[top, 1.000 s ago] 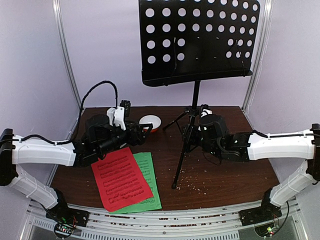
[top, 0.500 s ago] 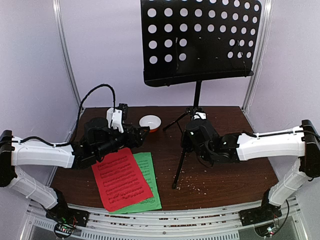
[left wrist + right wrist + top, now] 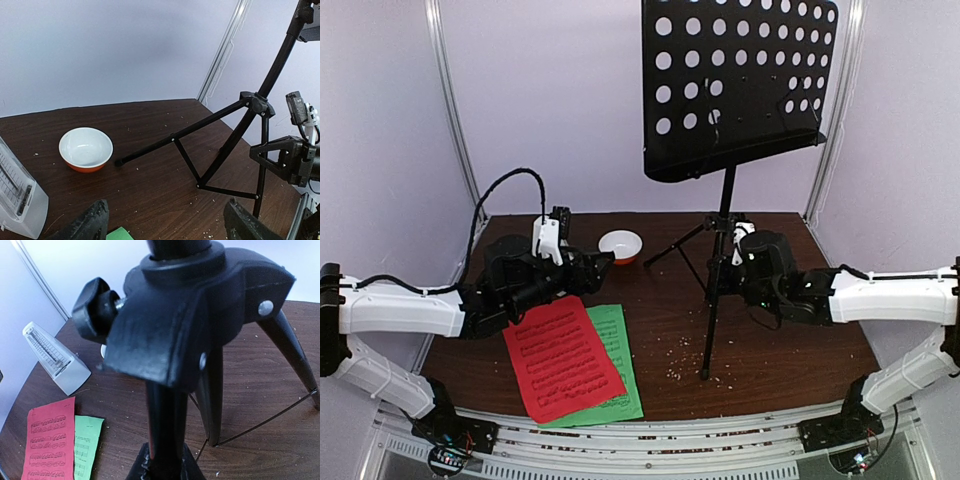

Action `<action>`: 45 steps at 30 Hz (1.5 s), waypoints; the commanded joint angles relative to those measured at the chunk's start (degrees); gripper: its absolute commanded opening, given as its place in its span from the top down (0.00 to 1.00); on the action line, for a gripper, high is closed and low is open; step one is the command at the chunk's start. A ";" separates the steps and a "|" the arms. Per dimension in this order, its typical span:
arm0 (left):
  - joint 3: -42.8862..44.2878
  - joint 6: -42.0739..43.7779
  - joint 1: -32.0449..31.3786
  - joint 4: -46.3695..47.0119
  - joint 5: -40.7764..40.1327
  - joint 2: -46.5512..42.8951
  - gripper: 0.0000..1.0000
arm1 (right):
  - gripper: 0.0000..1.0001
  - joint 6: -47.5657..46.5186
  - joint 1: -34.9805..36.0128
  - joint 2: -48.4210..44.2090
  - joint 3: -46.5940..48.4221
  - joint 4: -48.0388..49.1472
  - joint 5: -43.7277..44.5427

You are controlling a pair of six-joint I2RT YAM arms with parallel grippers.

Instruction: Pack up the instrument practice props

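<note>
The black music stand point(image 3: 738, 88) leans, its perforated desk high at the back right. My right gripper point(image 3: 724, 266) is shut on its front tripod leg point(image 3: 165, 410), just under the hub point(image 3: 200, 315). The red page point(image 3: 563, 357) lies over the green page point(image 3: 621, 372) at the front left. The white metronome point(image 3: 55, 365) stands on the table at the left, and my left arm hides most of it in the top view. My left gripper point(image 3: 167, 226) hovers open over the table, with nothing between its fingers point(image 3: 94, 221).
A white-and-orange bowl point(image 3: 620, 245) sits near the back of the table, close to a rear stand foot point(image 3: 119, 162). Crumbs lie scattered over the brown tabletop point(image 3: 770, 350). Purple walls and metal frame posts point(image 3: 450, 110) close in the back and sides.
My right gripper has shut on the stand's leg and moved right, and the stand shifted right with it. The left arm drew back slightly to the left.
</note>
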 commanded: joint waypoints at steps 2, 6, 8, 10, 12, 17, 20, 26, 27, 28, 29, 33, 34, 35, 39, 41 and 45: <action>-0.42 0.43 0.60 2.69 0.93 -0.46 0.17 | 1.00 -12.45 -4.35 -3.27 -2.03 1.81 -17.66; -0.44 1.93 0.56 4.43 3.25 -0.34 0.17 | 1.00 -15.31 -4.43 -3.84 -2.85 3.45 -26.17; -0.42 2.99 0.60 5.30 4.94 -0.25 0.17 | 1.00 -15.85 -4.33 -3.66 -3.12 4.28 -29.77; -0.34 4.40 0.56 6.38 7.57 -0.12 0.17 | 1.00 -16.06 -4.38 -3.36 -3.56 5.48 -32.74; -0.04 5.81 0.60 6.66 9.65 0.04 0.17 | 1.00 -16.02 -4.39 -2.88 -3.73 5.85 -32.92; 0.70 9.10 0.55 6.67 13.70 0.54 0.18 | 1.00 -16.16 -4.36 -1.50 -3.19 5.42 -29.22; 0.85 9.83 0.51 6.47 14.01 0.70 0.18 | 1.00 -15.98 -4.29 -1.27 -2.94 5.52 -27.22; 0.81 10.84 0.54 7.68 16.66 1.73 0.18 | 0.90 -15.90 -4.38 -1.36 -2.78 5.26 -24.98; 0.81 11.25 0.52 8.05 17.51 2.03 0.20 | 0.82 -15.84 -4.32 -1.61 -2.95 5.27 -24.79; 0.88 11.71 0.51 8.37 18.22 2.27 0.21 | 0.70 -15.88 -4.33 -2.07 -3.04 5.19 -24.48; 1.13 12.09 0.47 8.47 19.06 2.55 0.22 | 0.56 -16.01 -4.31 -2.64 -3.23 5.07 -24.09; 2.38 13.84 0.27 8.65 22.01 3.29 0.23 | 0.26 -16.74 -4.33 -6.14 -4.21 4.15 -22.07; 2.73 14.59 0.07 8.80 22.57 3.41 0.23 | 0.22 -17.02 -4.43 -7.36 -4.64 3.80 -21.30; 3.15 15.25 -0.11 8.86 22.98 3.50 0.23 | 0.20 -17.16 -4.42 -8.65 -5.20 3.25 -20.10; 5.70 18.80 -0.96 9.50 23.53 4.89 0.24 | 0.09 -18.05 -6.00 -14.16 -8.53 2.60 -13.84; 7.74 20.87 -1.51 9.34 22.15 6.79 0.28 | 0.08 -18.12 -9.11 -16.20 -10.41 3.71 -12.15; 13.12 24.54 -2.39 8.82 22.05 12.36 0.34 | 0.06 -17.96 -19.51 -19.16 -17.41 14.20 -12.60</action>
